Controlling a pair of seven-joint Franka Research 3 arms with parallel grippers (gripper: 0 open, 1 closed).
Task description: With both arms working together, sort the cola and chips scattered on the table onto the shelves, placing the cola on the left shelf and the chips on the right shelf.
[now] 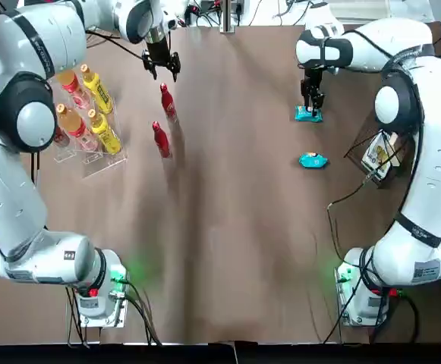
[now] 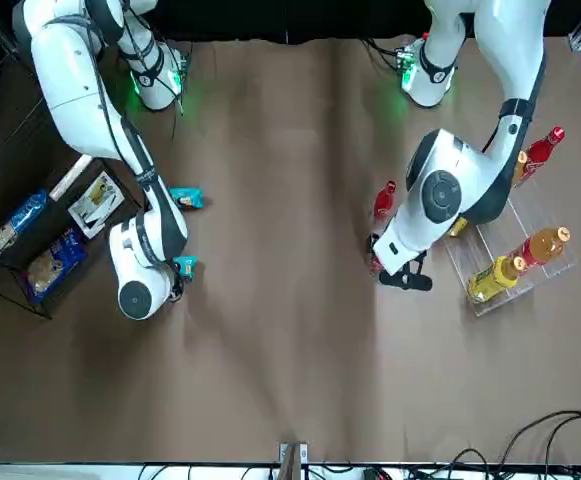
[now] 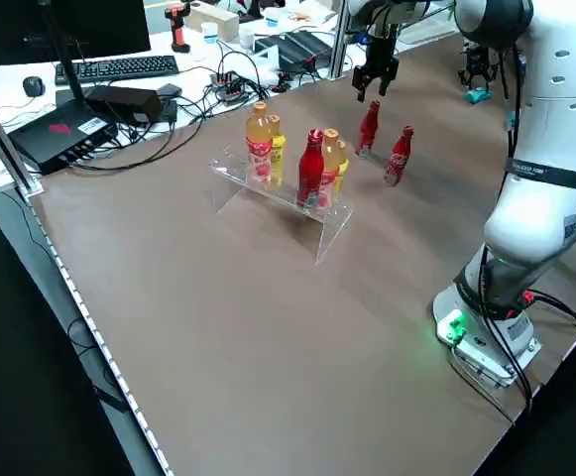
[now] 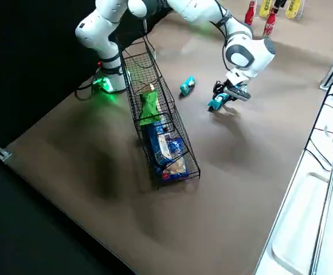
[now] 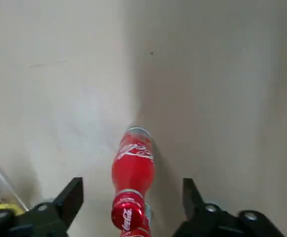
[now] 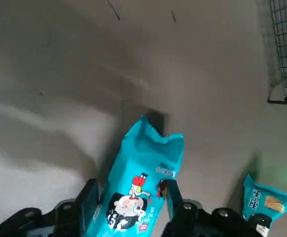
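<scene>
Near to far on worktop (image 1: 228,250): teal chips packet (image 1: 312,160) lying at 3 o'clock, near black wire shelf (image 1: 368,155); right gripper (image 1: 310,112) at 2 o'clock, jaws closing around second teal packet (image 6: 141,185); two cola bottles (image 1: 161,139) upright at 10 o'clock beside clear rack (image 1: 91,144); left gripper (image 1: 162,67) at 11 o'clock above farther bottle (image 5: 132,168), jaws spread

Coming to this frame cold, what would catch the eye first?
Both arms reach to the table's far side at once. The left gripper hangs open above a standing red cola bottle beside the clear rack. The right gripper is closing around a teal chips packet, with a second packet lying loose nearby.
</scene>
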